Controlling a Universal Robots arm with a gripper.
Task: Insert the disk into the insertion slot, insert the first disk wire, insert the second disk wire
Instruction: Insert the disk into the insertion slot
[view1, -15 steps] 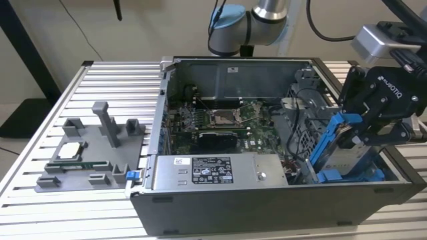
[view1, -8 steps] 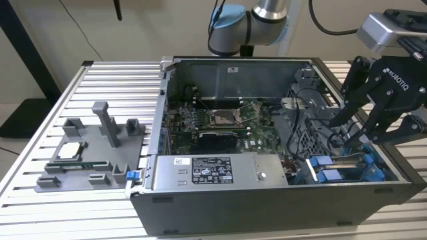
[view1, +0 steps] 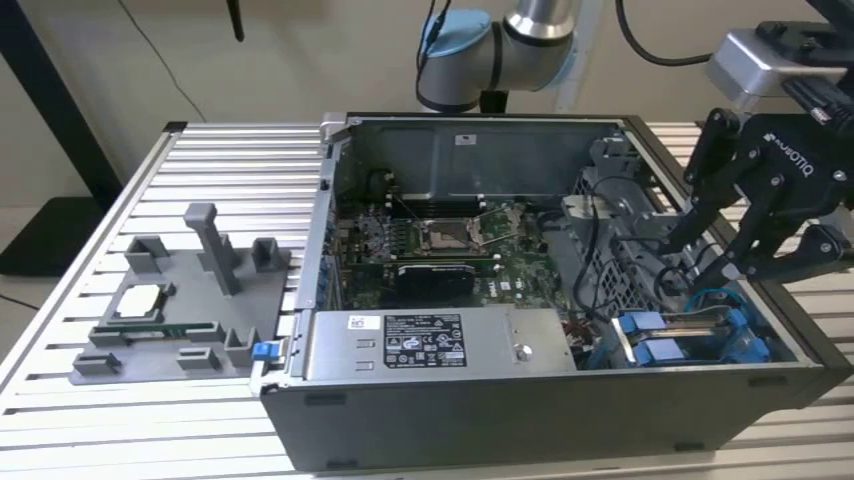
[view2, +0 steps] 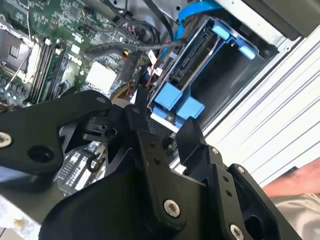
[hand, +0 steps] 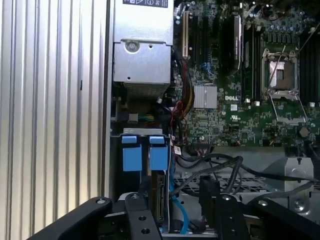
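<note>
Close in, the black two-fingered hand (hand: 172, 190) hangs with its fingers spread and nothing between them, just above the grey perforated-metal insertion slot (view1: 671, 338) in the case's corner. The silver-grey disk (hand: 158, 192) stands on edge inside it in a bright blue plastic carrier, with a light-blue cable (hand: 176, 212) alongside and a dark open bay beside it. Beyond lie black wires (hand: 220, 167), the green motherboard (hand: 240, 100) and the ribbed aluminium bench (hand: 50, 125).

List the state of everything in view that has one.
computer case: side panel off
disk: seated in the insertion slot
gripper: open, holding nothing, over the disk
blue cable: runs beside the disk, end hidden by gripper
</note>
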